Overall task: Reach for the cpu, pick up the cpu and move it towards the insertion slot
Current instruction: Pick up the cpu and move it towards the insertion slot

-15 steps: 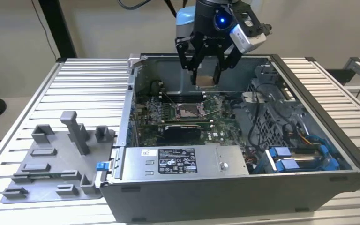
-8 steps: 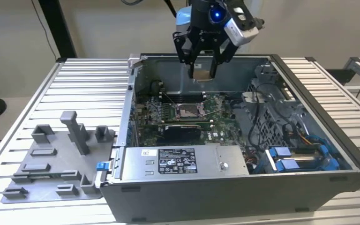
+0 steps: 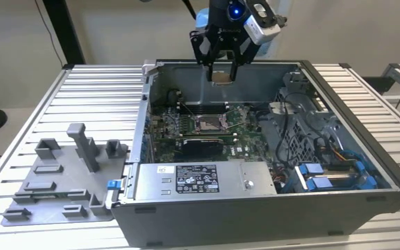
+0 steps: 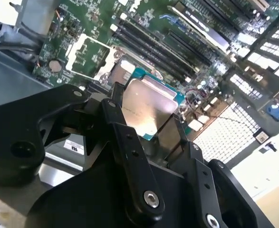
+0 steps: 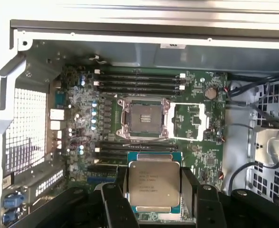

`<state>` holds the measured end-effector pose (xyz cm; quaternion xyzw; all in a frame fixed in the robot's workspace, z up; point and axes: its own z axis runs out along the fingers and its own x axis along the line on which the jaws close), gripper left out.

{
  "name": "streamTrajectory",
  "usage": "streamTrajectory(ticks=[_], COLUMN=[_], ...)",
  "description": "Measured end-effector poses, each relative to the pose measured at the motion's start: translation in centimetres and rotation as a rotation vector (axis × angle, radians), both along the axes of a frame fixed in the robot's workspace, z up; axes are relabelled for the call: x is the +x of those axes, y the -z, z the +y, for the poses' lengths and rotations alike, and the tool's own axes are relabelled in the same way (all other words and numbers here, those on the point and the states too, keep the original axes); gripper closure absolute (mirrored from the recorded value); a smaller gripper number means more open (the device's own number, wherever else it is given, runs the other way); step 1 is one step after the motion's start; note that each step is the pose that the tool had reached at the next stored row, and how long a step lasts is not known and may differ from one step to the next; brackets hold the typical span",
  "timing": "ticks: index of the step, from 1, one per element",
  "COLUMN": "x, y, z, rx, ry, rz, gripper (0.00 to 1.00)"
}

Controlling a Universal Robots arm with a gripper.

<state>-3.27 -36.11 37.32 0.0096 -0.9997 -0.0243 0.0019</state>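
**CPU Held Above the Open Case, Short of the Socket**

At the exterior view's left, grey fixture blocks (image 3: 61,177) sat on the slatted worktop (image 3: 102,88), well apart from the work; to their right stood the open computer case (image 3: 387,172), its motherboard (image 3: 245,138) facing up so the arm could come in from above. The hand (image 3: 222,77) hung over the far wall of the case, clenched on the cpu (image 3: 221,78) by two opposite edges; that grip probably kept the fingers (image 5: 115,199) off the plate's broad faces. The insertion slot (image 3: 208,123) lay below and nearer, its metal frame swung open beside it, so the tan centre was bare; the cpu was clear of it, not yet over it. In both wrist views the cpu (image 5: 154,183) was square, with no real long axis; its silver top faced the first wrist camera, its edges roughly parallel with the slot (image 5: 145,118).
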Motion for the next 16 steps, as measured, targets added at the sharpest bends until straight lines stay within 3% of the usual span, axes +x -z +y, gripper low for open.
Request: streamTrajectory(ticks=[16], x=[-0.20], y=[0.04], z=[3.48], rx=[-0.0001], ry=[0.000], rz=[0.0001], gripper=[1.00])
